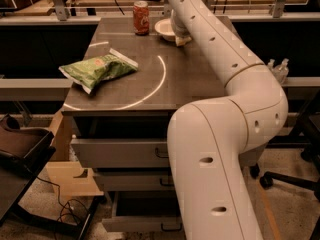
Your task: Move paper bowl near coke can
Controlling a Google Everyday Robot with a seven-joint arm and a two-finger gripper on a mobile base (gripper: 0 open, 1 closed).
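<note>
The paper bowl (164, 28) is found at the far edge of the table (190, 79), just beside the coke can (141, 18), so the task is judged nearly met. The gripper (181, 38) is set at the bowl's right rim, probably to nudge it canward. Whether it is clenched or released cannot be told. 1 green chip bag (97, 69) is left well apart.

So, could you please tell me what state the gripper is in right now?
Gripper: at the paper bowl's right edge, near the coke can; open or closed cannot be told.
</note>
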